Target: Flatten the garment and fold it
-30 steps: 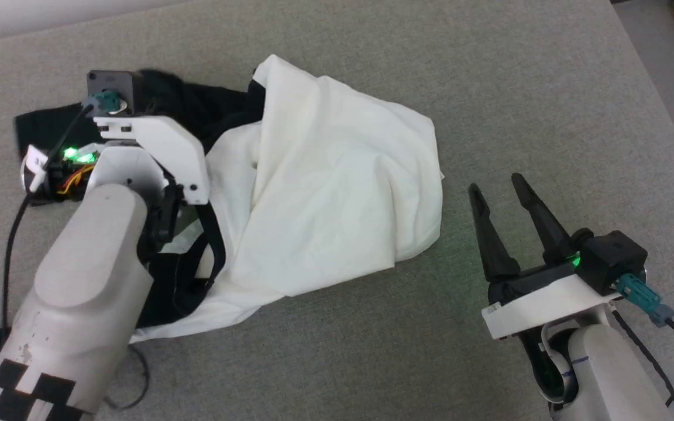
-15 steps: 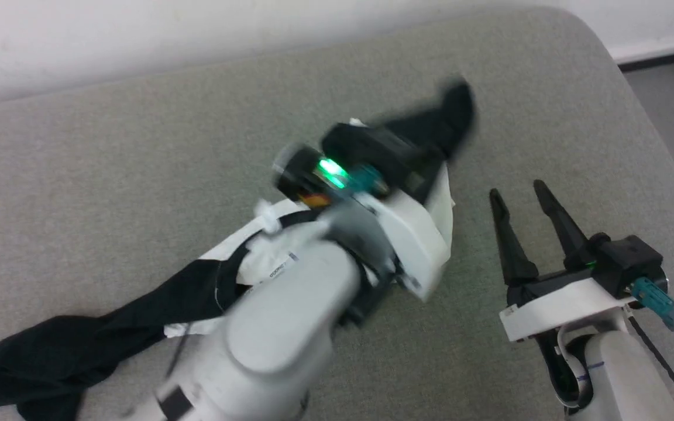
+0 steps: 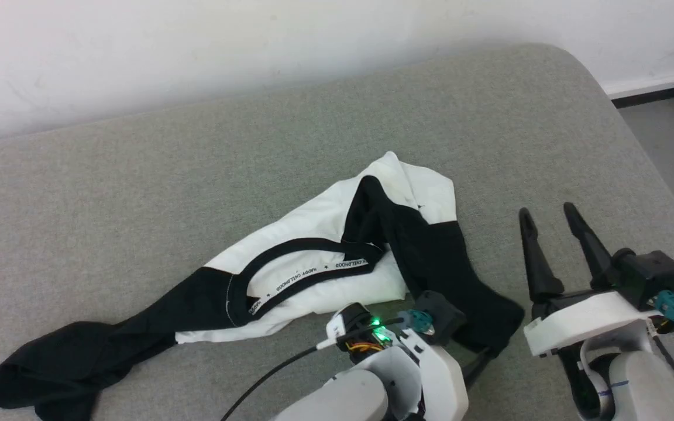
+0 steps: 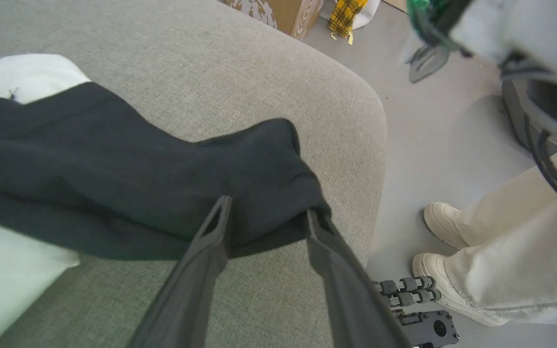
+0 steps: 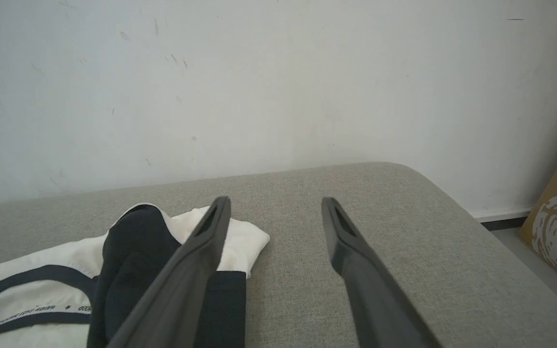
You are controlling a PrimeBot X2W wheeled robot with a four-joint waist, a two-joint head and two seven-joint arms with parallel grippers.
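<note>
Straddling soft, light shirt (image 3: 325,216) sleeve (image 4: 259,159), left jaws apart; right jaws wide, empty. Best grip: shoulder seams.

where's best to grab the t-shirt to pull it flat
Take the t-shirt by the black sleeve end trailing left, coming in from the left, low across its bunched tip. It lies stretched clear of the white body, so pulling outward should likely straighten it.

— How does the garment (image 3: 319,231) lie?
— Crumpled and unfolded on the grey pad (image 3: 138,193): white body bunched, black collar open showing its lettered tape, black sleeves trailing left and right.
</note>
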